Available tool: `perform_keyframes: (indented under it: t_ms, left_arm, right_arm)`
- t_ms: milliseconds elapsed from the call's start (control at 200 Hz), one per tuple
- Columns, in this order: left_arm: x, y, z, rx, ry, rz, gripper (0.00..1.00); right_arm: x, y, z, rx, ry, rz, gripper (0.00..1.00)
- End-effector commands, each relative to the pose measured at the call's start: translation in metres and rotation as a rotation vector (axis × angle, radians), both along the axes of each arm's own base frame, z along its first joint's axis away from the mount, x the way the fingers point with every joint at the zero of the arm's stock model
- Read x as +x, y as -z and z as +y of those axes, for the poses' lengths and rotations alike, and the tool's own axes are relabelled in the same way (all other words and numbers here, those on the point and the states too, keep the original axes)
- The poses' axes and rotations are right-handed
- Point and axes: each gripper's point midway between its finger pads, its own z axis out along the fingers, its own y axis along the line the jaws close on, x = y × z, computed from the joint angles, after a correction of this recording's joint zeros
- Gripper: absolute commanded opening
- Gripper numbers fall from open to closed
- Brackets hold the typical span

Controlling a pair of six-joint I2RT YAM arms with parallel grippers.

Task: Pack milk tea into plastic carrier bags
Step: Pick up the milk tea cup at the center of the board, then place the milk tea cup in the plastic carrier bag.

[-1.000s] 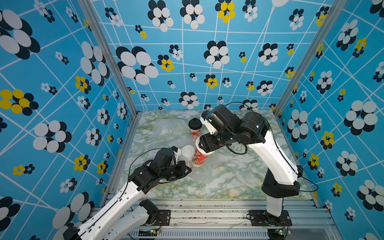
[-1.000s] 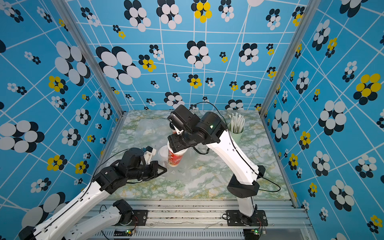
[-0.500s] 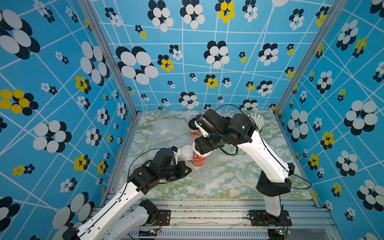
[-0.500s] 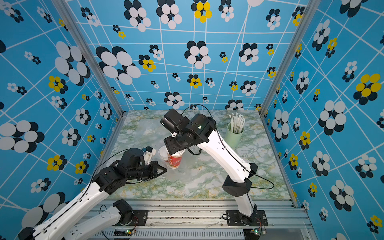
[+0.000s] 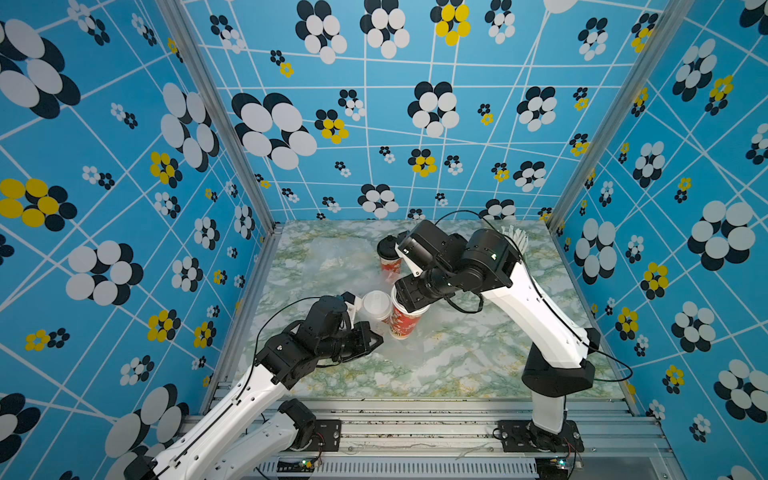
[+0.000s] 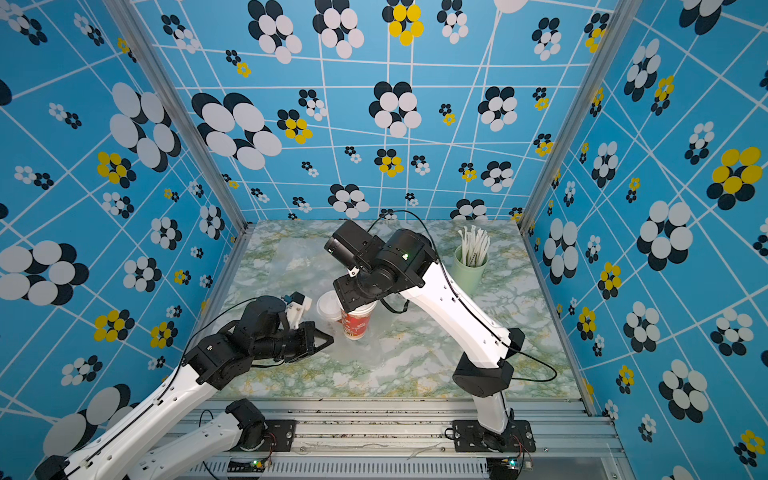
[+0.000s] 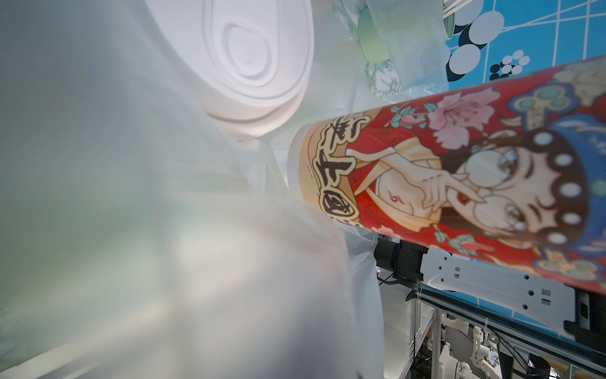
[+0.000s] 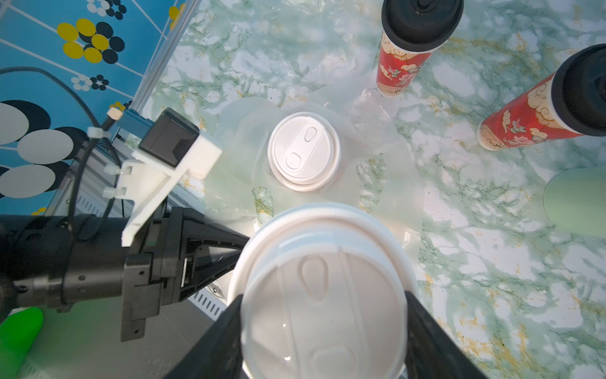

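My right gripper (image 8: 323, 328) is shut from above on a red milk tea cup with a white flat lid (image 8: 323, 288), held slightly tilted (image 5: 404, 322). The cup's base is at the mouth of a plastic carrier bag (image 7: 131, 197). A second white-lidded cup (image 8: 303, 151) stands inside that bag (image 5: 376, 305), right beside the held cup. My left gripper (image 5: 376, 338) is shut on the bag's edge; its jaws are hidden behind plastic in the left wrist view. Two black-lidded cups (image 8: 410, 42) (image 8: 537, 111) stand on the table further back. Another bag (image 5: 332, 257) lies flat at the back left.
A pale green cup of white straws (image 6: 471, 266) stands at the back right of the marble table (image 5: 457, 365). Patterned blue walls close in three sides. A metal rail (image 5: 415, 424) runs along the near edge.
The right arm has shifted slightly with its cup, which now hangs more upright next to the bagged cup. The left arm has not moved.
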Motion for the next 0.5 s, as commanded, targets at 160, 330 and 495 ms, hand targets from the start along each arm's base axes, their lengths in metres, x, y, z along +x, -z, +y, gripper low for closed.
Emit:
perform_keyframes:
  t_ms: [160,330,495]
  left_arm:
    - [0.003,-0.013,-0.001,-0.008,0.004,-0.025,0.0]
    - [0.004,-0.015,-0.004,-0.021,0.009,-0.029,0.0]
    - [0.004,-0.016,-0.006,-0.032,0.015,-0.029,0.0]
  right_arm:
    - [-0.039,0.022,-0.044,-0.174,-0.023,0.131,0.58]
    - [-0.043,0.041,-0.038,-0.225,-0.048,0.167,0.58]
    - [-0.042,0.053,-0.026,-0.221,-0.061,0.183,0.58]
